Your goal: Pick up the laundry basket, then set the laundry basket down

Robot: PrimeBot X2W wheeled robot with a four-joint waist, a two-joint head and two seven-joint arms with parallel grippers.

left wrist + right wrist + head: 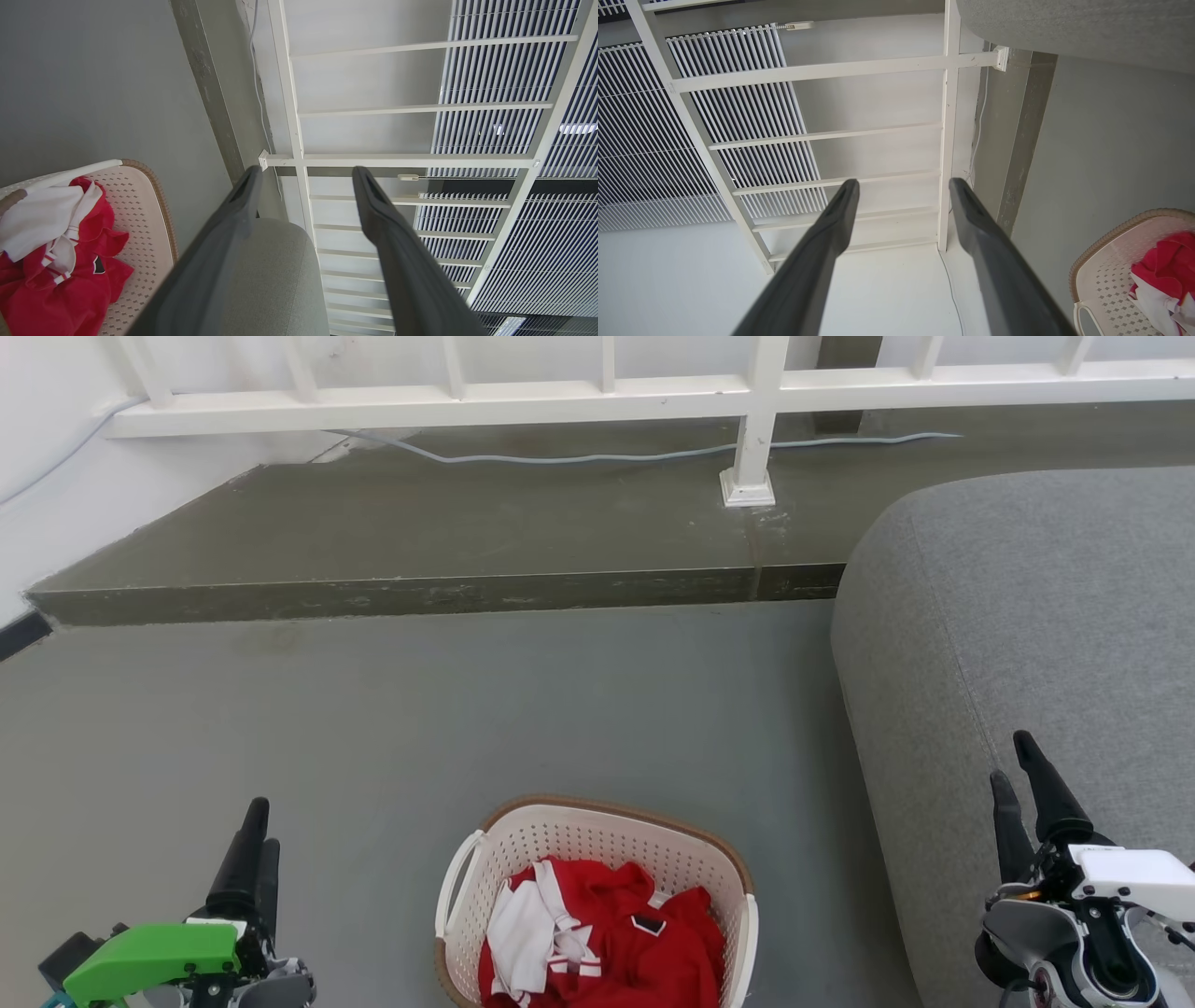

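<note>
The left hand [262, 826] hung empty, its fingers spread apart. The right hand [1011, 758] was likewise empty and parted, seen against the grey sofa [1027, 597]. Between them, touching neither, the laundry basket [597, 840] stood upright on the grey floor [373, 728], holding a crumpled red and white garment [616, 943].

We see our left tool [307, 171] with its two dark fingers spread apart. At lower left the laundry basket [140, 219] stands on the grey floor [93, 79], holding red-and-white clothes [56, 284]; a grey sofa [275, 280] and a white railing [420, 161] show between the fingers
</note>
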